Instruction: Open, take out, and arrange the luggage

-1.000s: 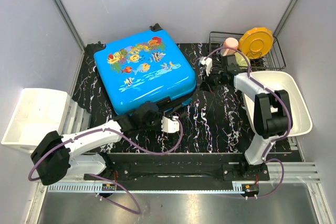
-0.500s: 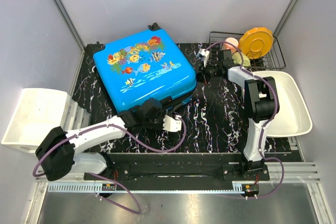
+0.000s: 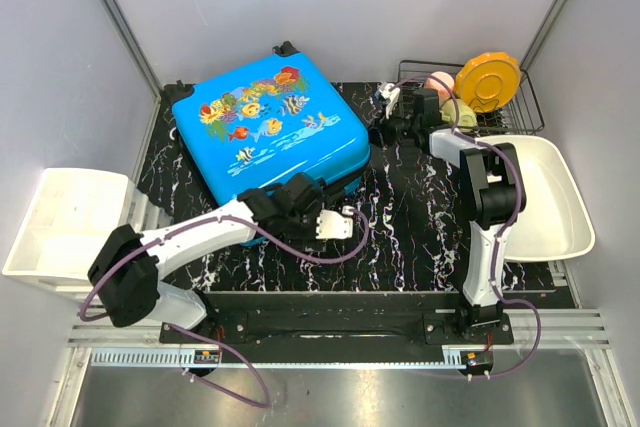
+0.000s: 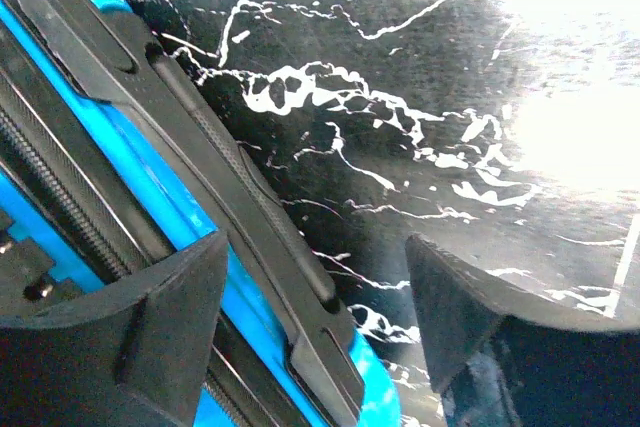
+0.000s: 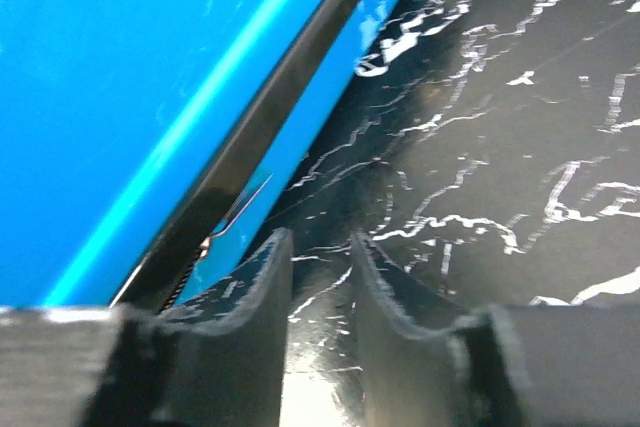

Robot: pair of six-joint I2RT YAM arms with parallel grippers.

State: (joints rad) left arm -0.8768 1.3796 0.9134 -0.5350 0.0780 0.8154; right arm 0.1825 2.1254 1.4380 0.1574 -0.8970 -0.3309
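The luggage (image 3: 265, 132), a bright blue hard-shell case with a fish print, lies closed and flat on the black marbled mat (image 3: 410, 227). My left gripper (image 3: 306, 197) sits at its near edge. In the left wrist view this gripper (image 4: 320, 297) is open, and the case's black handle (image 4: 250, 197) runs between the fingers (image 4: 150, 337) without being pinched. My right gripper (image 3: 380, 132) is at the case's right side. In the right wrist view that gripper (image 5: 320, 257) is low over the mat and slightly open. Nothing is between its fingers, and the blue shell (image 5: 150, 97) and zipper seam (image 5: 235, 217) lie just left of them.
White bins (image 3: 70, 222) stand at the left edge. A wire rack (image 3: 515, 112) at the back right holds an orange plate (image 3: 487, 80), a pink cup (image 3: 438, 82) and a pale green item (image 3: 460, 112). A white basin (image 3: 550, 197) sits at the right.
Both grippers went from shut to open. The left arm slid right along the case's near edge to the handle. The right gripper shifted slightly at the case's right side. The case turned slightly.
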